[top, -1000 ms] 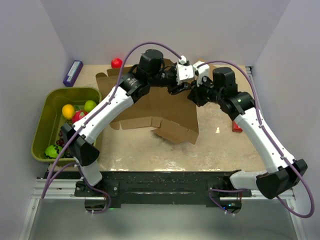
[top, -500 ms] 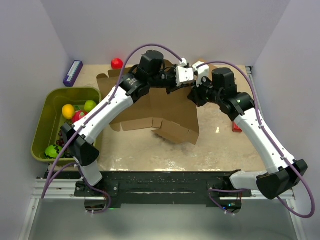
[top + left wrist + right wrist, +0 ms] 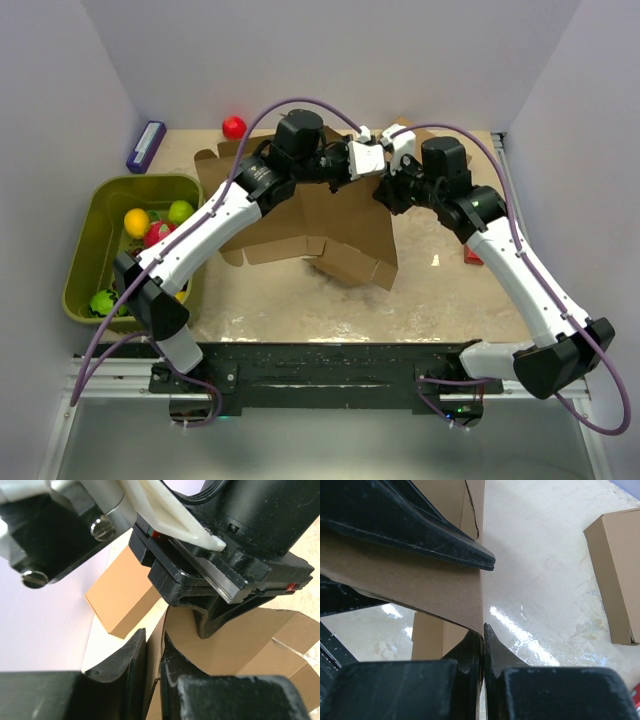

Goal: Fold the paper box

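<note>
A green bin (image 3: 100,185) of fruit sits at the table's (image 3: 300,310) left edge. A red ball (image 3: 234,127) lies at the far edge, and a purple box (image 3: 146,146) is near the far-left corner.

Scanning for lettering, and there's nothing legible here. The small purple box (image 3: 146,146) at the far left of the table has a pale strip along its top, but from the overhead view it's far too small to read. In the left wrist view a little red tab (image 3: 292,586) shows on black housing, a spot of colour only, with no characters to make out. The paper box (image 3: 345,220) shows plain brown board, and so does the second brown carton (image 3: 615,575) in the right wrist view.
</note>
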Action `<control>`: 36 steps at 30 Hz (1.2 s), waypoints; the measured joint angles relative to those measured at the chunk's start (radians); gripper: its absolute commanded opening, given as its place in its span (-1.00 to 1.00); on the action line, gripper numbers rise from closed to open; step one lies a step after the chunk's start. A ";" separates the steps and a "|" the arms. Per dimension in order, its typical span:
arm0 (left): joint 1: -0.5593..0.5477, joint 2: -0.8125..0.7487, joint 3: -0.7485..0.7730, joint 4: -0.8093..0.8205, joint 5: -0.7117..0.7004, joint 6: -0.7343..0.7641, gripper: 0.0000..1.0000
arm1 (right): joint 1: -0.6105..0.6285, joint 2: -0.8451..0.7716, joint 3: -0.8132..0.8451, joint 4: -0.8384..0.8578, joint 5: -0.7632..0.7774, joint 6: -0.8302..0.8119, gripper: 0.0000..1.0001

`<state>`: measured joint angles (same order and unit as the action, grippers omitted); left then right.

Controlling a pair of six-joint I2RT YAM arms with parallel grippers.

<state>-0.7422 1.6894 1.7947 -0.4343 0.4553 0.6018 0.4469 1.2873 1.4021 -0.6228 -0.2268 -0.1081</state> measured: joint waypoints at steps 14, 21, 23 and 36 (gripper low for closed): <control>-0.001 -0.007 -0.008 0.000 -0.002 0.012 -0.49 | 0.000 0.001 0.000 0.002 -0.004 0.002 -0.98; -0.001 -0.013 -0.011 -0.001 -0.003 0.023 -0.86 | 0.000 0.001 0.000 0.003 -0.007 0.002 -0.92; -0.001 -0.019 -0.017 0.001 -0.004 0.030 -0.98 | 0.000 0.001 0.000 0.006 -0.010 0.002 -0.73; -0.006 -0.047 -0.042 0.039 -0.074 0.017 -1.00 | -0.003 0.002 0.014 -0.003 0.093 0.101 0.89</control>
<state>-0.7479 1.6424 1.7523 -0.3954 0.3817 0.6186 0.4438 1.2892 1.4162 -0.6258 -0.1333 -0.0074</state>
